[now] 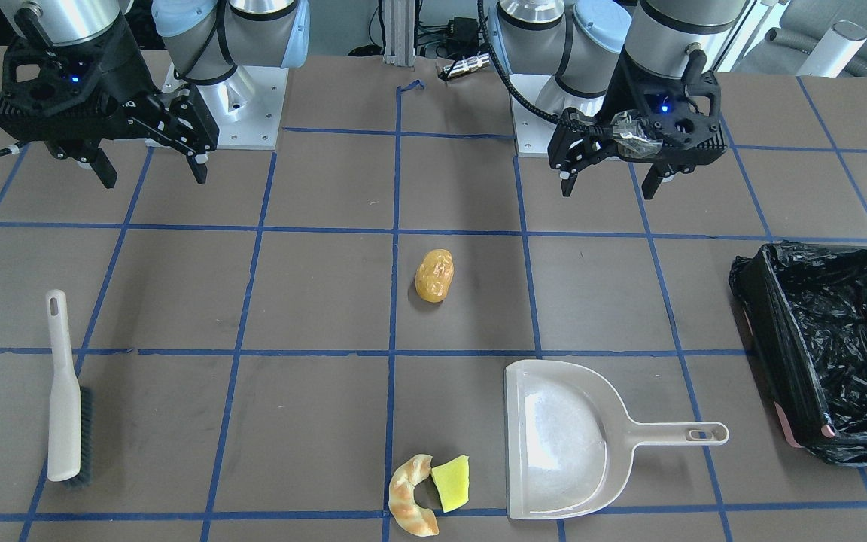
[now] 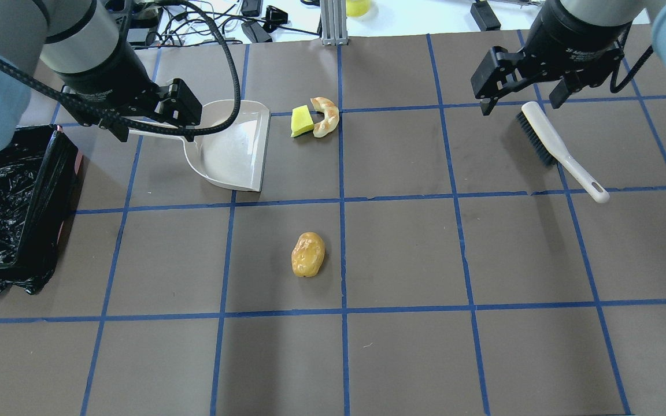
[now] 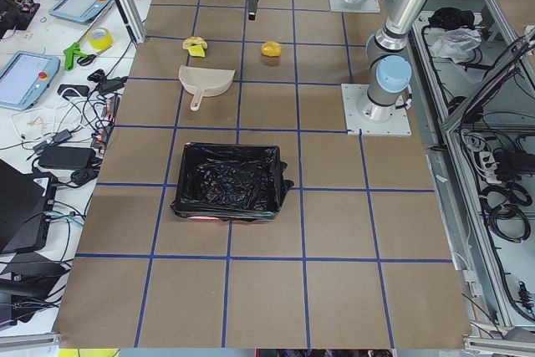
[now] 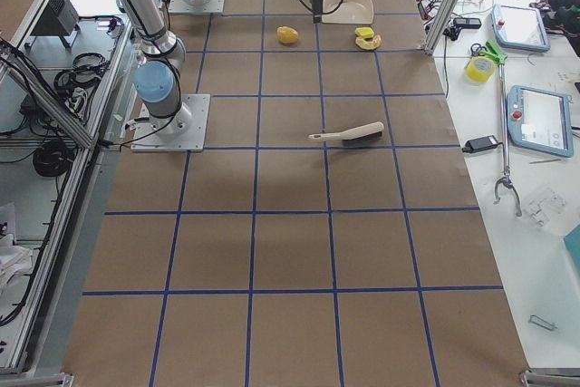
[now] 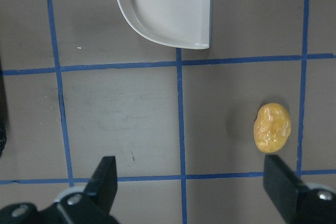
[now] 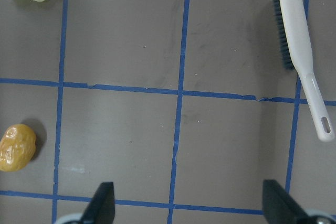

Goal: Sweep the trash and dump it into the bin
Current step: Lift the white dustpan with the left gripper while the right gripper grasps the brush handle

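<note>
So far nothing done: my left end effector [image 1: 606, 184] and right end effector [image 1: 153, 177] gape empty; brush [image 1: 65, 399], dustpan [image 1: 561, 440] ahead of them untouched; trash [image 1: 434, 275] unswept.

It's bright in here, with even light from overhead, so the brown paper-covered tabletop [image 2: 402, 254] takes only soft, faint shadows. The glossy orange-yellow potato-shaped lump [image 1: 434, 275] shows small white glints. Glare speckles the crinkly black plastic lining of the rectangular bin [image 1: 780, 354], and the beige plastic dustpan [image 1: 561, 444] has a pale sheen. Everything looks sharp. The white bench [image 2: 414, 14] at the overhead view's top edge washes out.
</note>
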`<action>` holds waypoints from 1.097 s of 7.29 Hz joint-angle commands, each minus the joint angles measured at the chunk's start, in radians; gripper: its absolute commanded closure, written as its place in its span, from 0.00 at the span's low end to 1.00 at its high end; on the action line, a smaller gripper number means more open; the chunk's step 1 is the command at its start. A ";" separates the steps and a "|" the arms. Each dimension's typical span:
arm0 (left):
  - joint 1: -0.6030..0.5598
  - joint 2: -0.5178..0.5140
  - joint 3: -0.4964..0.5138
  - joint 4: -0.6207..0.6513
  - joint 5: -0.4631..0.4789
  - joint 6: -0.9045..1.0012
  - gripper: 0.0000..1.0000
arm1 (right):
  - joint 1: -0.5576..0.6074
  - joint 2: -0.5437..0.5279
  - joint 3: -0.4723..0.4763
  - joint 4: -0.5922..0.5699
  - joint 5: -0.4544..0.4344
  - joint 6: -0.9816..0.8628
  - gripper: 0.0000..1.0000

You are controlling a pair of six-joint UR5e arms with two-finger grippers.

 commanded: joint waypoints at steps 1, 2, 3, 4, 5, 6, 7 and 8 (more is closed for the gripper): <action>0.000 0.002 -0.001 0.001 0.000 -0.001 0.00 | 0.000 0.000 0.000 -0.029 -0.041 -0.047 0.00; 0.000 0.000 -0.001 -0.001 0.000 -0.001 0.00 | 0.000 0.012 0.003 -0.057 -0.039 -0.069 0.00; 0.002 -0.003 -0.001 -0.001 -0.001 0.001 0.00 | 0.000 0.015 0.003 -0.048 -0.039 -0.071 0.00; 0.000 -0.009 -0.002 0.001 -0.001 -0.001 0.00 | -0.012 0.020 0.004 -0.048 -0.048 -0.079 0.00; 0.008 -0.011 -0.002 0.001 -0.001 -0.013 0.00 | -0.026 0.064 0.005 -0.060 -0.051 -0.193 0.01; 0.041 -0.011 -0.005 0.013 -0.003 -0.001 0.00 | -0.076 0.086 0.005 -0.063 -0.052 -0.264 0.01; 0.102 -0.011 -0.009 0.013 -0.012 -0.008 0.00 | -0.142 0.136 0.017 -0.066 -0.048 -0.392 0.01; 0.173 -0.026 -0.015 0.018 -0.012 -0.020 0.00 | -0.188 0.196 0.023 -0.130 -0.052 -0.484 0.01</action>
